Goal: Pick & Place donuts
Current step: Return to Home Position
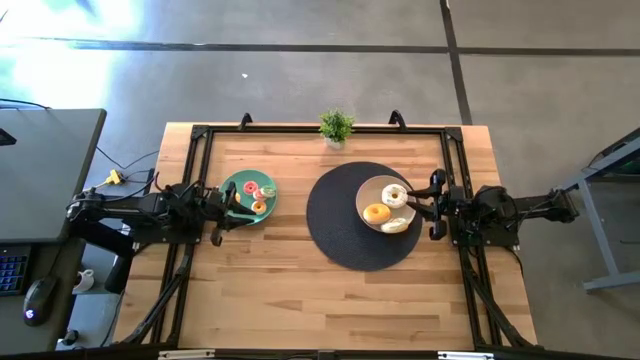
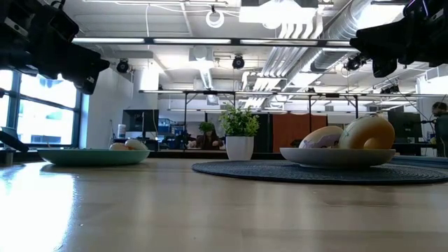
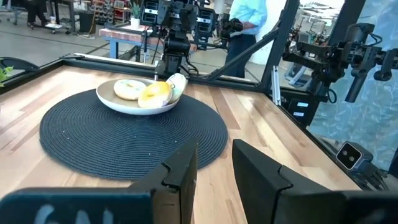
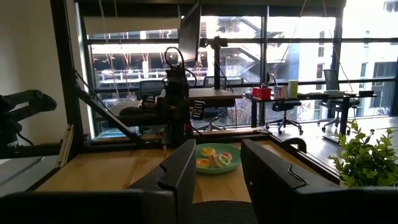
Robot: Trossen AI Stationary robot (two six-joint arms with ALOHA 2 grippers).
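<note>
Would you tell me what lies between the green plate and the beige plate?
Only bare tabletop, then the dark round mat under the beige plate; the high view shows it.

In the low view we find the large donuts point(image 2: 130, 145) plainly visible above the rim of the beige plate point(image 2: 91, 157); the left arm point(image 2: 49, 42) and right arm point(image 2: 406, 31) are cropped above.

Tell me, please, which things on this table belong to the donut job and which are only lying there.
For the job: small donuts on the green plate; large donuts on the beige plate.
Only lying there: potted plant; dark round mat under the beige plate.
</note>
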